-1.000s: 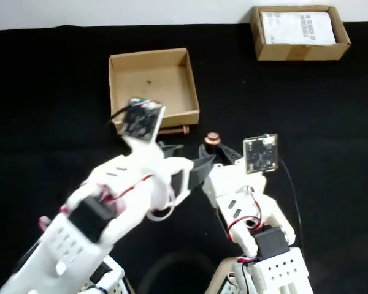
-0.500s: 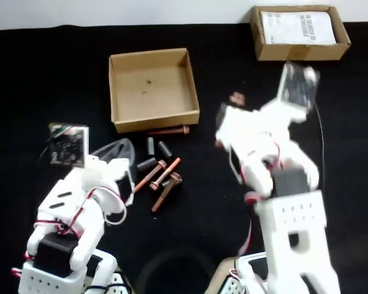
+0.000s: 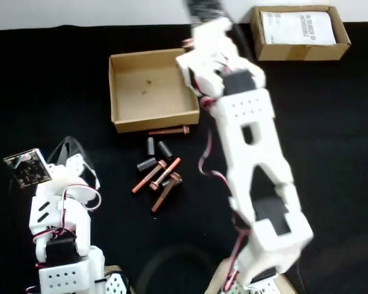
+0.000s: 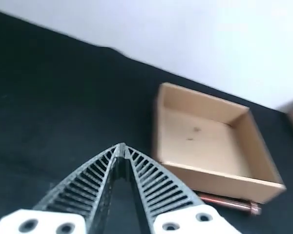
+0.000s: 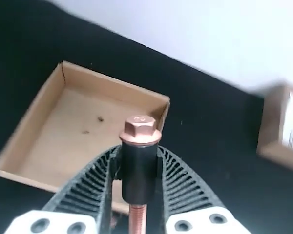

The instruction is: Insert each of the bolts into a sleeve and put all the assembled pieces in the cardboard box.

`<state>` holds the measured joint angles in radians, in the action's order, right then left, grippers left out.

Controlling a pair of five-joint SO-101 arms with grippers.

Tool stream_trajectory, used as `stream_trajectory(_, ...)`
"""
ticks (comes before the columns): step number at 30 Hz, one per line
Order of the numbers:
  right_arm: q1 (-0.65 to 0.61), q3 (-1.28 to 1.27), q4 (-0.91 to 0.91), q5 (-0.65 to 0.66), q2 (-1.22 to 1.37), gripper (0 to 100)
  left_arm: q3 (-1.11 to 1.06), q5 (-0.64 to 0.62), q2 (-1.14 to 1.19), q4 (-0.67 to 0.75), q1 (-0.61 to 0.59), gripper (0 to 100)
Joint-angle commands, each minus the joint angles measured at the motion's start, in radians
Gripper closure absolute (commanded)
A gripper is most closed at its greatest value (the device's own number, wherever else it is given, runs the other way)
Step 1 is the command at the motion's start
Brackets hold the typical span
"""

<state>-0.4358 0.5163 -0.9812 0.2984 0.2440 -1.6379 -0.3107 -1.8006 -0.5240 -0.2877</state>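
1 bolt (image 5: 140, 130), already pushed through a black sleeve (image 5: 138, 170), is clamped by that sleeve in the right pincer (image 5: 138, 155). Within the last second the pincer has swung from the desk's middle to the right rim of the cardboard box (image 3: 148, 92). The left pincer (image 4: 119, 148), closed on nothing, has pulled back toward the desk's near left corner. Letting go looks next; loose bolts (image 3: 161, 178) and sleeves (image 3: 155, 149) wait mid-desk.

The right end effector (image 5: 138, 153) carried its sleeved bolt (image 5: 140, 131) to the cardboard box (image 3: 153, 119) as the left arm (image 3: 58, 202) withdrew.
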Motion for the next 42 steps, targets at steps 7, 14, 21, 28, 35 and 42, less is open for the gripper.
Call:
stream_trajectory(7,-0.13,0.553,0.002,0.548,0.432,99.1,-0.058,-0.002,-0.01,-0.051,-0.087,99)
stream_trajectory(14,-0.127,0.837,0.002,0.72,0.742,99.1,-0.058,-0.002,-0.01,-0.222,-0.085,99)
stream_trajectory(21,-0.127,1.058,0.001,0.723,1.007,99.1,-0.058,0.0,-0.01,-0.222,-0.084,99)
stream_trajectory(28,-0.134,1.25,-0.225,0.723,1.15,98.6,-0.058,0.005,-0.012,-0.224,-0.084,99)
stream_trajectory(35,-0.151,1.256,-0.417,0.632,1.047,79.6,-0.058,0.005,-0.012,-0.224,-0.084,99)
stream_trajectory(42,-0.171,1.256,-0.424,0.439,0.858,81.4,-0.058,0.005,-0.01,-0.224,-0.084,99)
